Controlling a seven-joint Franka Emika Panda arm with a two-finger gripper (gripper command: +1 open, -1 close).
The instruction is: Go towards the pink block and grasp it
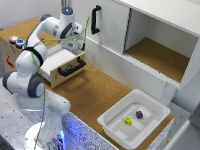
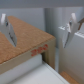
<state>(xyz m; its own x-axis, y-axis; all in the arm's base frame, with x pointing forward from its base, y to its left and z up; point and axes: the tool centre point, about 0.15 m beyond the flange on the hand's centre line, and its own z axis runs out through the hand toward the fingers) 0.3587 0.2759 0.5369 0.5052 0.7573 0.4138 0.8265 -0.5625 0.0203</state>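
Presently the tool (image 1: pixel 75 46) hangs with its two fingers (image 2: pixel 8 29) spread wide and nothing between them, above the open pale wooden drawer with the black handle (image 1: pixel 64 64) at the far end of the cork-topped desk (image 1: pixel 95 95). The wrist view shows cork and pale surfaces around it, with no block in it. Outward from there, in the exterior view, the small dark pink block (image 1: pixel 139 114) lies between 4 and 5 o'clock from the tool, well apart from it, inside the white rectangular plastic tray (image 1: pixel 152 111). A small yellow block (image 1: pixel 128 120) sits just beside it at about 8 o'clock. By my judgement the coming move is a long diagonal reach across the desk, then a descent inside the tray walls.
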